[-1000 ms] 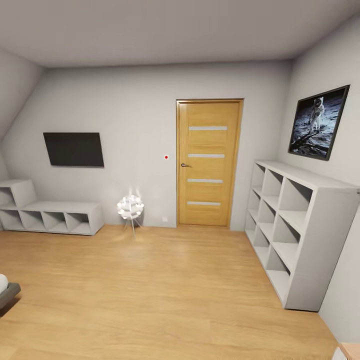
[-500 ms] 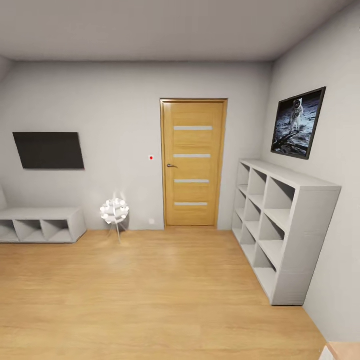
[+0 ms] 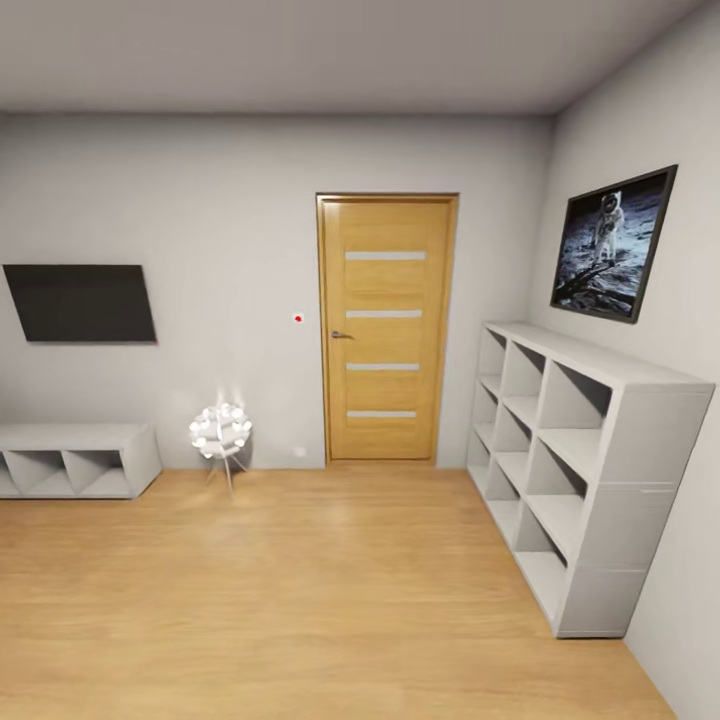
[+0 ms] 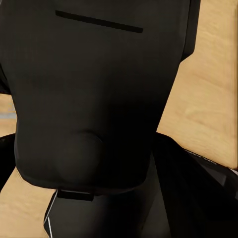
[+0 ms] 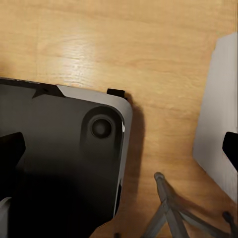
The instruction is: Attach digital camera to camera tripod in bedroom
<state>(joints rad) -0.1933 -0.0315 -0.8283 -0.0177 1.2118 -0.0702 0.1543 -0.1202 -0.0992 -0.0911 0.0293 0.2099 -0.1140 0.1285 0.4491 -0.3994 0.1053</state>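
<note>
The head view looks across the bedroom (image 3: 210,190). A wooden door (image 3: 387,325) stands shut at 12 o'clock. A black TV (image 3: 80,303) hangs on the wall at 10 o'clock above a low shelf (image 3: 75,458). A small lamp (image 3: 220,432) on thin legs stands on the floor (image 3: 300,590) between the low shelf and the door. A tall shelf (image 3: 585,450) runs along the wall at 3 o'clock, under an astronaut picture (image 3: 612,245).

In the right wrist view, the right gripper (image 5: 120,146) is spread wide and holds nothing. Below it are the robot's dark base (image 5: 64,163) and thin grey legs (image 5: 166,208) on the floor. I cannot tell whether they are the tripod's. The left wrist view faces the robot's dark body (image 4: 94,94), and I cannot tell the left gripper's state.
</note>
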